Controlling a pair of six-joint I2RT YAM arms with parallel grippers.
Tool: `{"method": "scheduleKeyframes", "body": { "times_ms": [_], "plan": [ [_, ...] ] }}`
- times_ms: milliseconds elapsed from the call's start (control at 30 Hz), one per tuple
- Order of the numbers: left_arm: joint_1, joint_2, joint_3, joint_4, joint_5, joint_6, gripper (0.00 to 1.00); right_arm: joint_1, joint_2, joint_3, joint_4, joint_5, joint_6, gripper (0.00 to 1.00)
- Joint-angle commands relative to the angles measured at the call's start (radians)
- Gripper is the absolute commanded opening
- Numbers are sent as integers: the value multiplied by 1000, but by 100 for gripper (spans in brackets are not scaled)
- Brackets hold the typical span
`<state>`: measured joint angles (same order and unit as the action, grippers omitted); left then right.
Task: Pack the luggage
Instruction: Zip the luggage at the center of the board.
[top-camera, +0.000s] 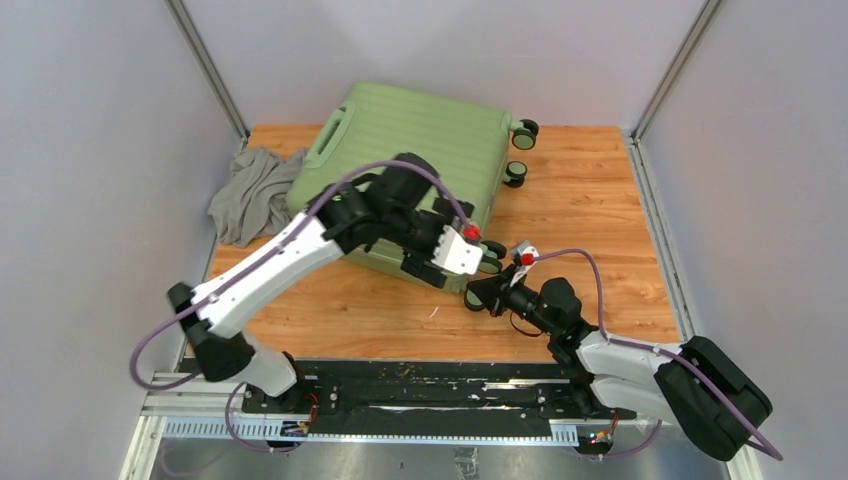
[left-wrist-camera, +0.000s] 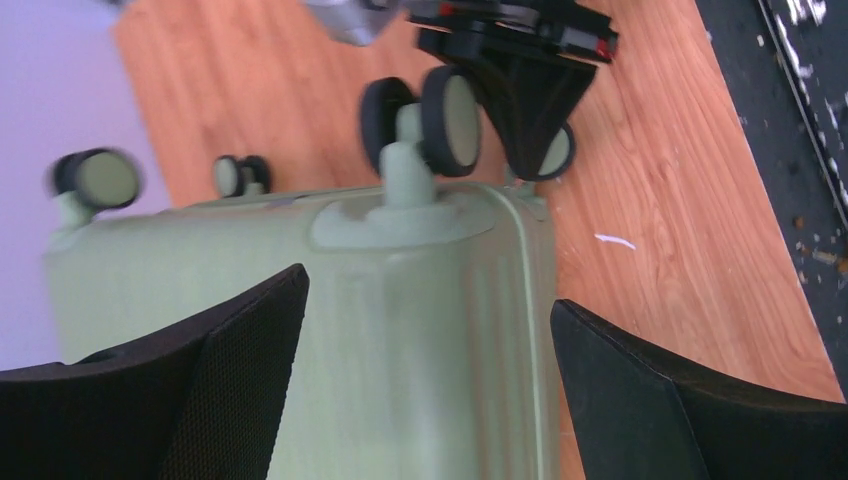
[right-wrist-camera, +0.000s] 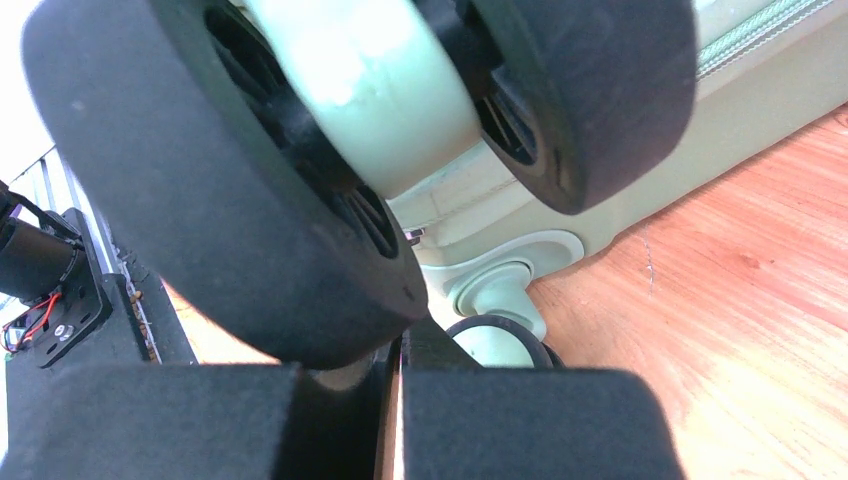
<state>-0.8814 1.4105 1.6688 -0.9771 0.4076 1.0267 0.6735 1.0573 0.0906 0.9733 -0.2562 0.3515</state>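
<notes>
Grey walls (top-camera: 90, 150) close in a wooden worktop (top-camera: 600, 220), where the closed green luggage (top-camera: 420, 140) lies flat toward the far left corner. A grey cloth (top-camera: 250, 195) is bunched just beside it at the left edge. The left gripper (left-wrist-camera: 428, 295) hangs spread wide over the wheeled end, and the right gripper (top-camera: 478, 296) is pinched together on nothing, just beside a wheel (right-wrist-camera: 200, 200).

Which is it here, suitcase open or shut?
Shut. The suitcase lies on the table with both shell halves together, ribbed outside up and no lining showing; the grey garment lies outside it.
</notes>
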Motion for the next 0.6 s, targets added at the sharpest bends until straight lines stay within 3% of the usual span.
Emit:
{"method": "scheduleKeyframes", "body": {
  "times_ms": [0,233,367,567],
  "plan": [
    [-77,152,69,-57,-89,162,96,16,-1,-27,-11,21,9,0],
    [-151,346,189,-56,-172,167,95,15,-9,-33,-8,20,7,0],
    [-154,446,283,-57,-286,90,92,15,-22,-42,-6,22,6,0],
    [-154,507,323,-55,-318,-10,91,15,-26,-49,5,16,8,0]
  ]
}}
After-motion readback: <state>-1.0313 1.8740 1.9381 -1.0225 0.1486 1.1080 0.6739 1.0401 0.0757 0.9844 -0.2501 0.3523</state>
